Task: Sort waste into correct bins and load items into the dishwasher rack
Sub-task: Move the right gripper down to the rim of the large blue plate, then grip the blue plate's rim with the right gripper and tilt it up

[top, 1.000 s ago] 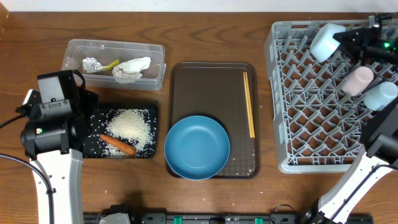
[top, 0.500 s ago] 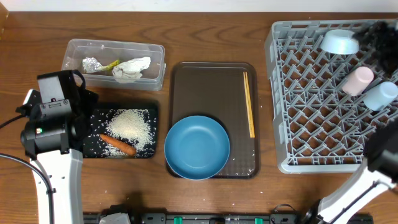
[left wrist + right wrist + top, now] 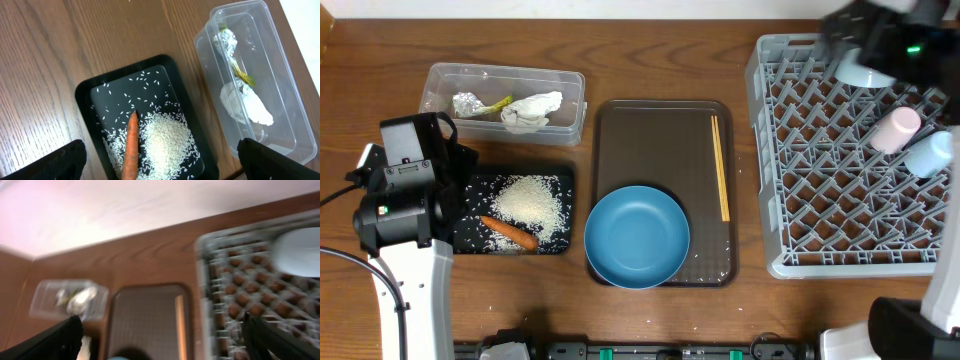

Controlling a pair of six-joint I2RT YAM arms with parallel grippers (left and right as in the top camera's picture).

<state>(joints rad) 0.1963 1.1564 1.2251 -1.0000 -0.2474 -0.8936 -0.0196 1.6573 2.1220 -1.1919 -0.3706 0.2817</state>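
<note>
Dishwasher rack (image 3: 840, 200): on the right of the surface, with most pegs bare. It carries a bowl at its far edge and two cups at its right edge.
Brown serving tray (image 3: 650, 140): centre of the surface, holding the plate and chopsticks.
Blue plate (image 3: 637, 237): lies flat on the near end of the serving tray, not yet loaded.
Clear tub (image 3: 570, 95): far left, holding the foil ball (image 3: 467, 102), yellow-green wrapper (image 3: 498, 103) and white tissue (image 3: 532, 110).
Black tray (image 3: 470, 238): near left, holding the rice (image 3: 528, 200) and carrot (image 3: 508, 233).
Right gripper (image 3: 161, 322): blurred above the rack's far edge, just beside the bowl. Its jaws are spread with nothing between them.
Left gripper (image 3: 160, 150): hangs over the black tray, jaws spread and empty.
Cups: a pale pinkish cup (image 3: 895, 128) and a light-blue cup (image 3: 930, 152) lie near each other.
Light-blue bowl (image 3: 860, 72): partly hidden by the right arm.
Chopsticks (image 3: 720, 165): side by side along the tray's right side.
Step in hand, as judged: the waste looks sorted, so the plate and chopsticks are left to fetch.
Doing it well: take the plate by its rim and stand it on edge between the pegs. Pinch both chopsticks together across their middle so neither rolls free.
</note>
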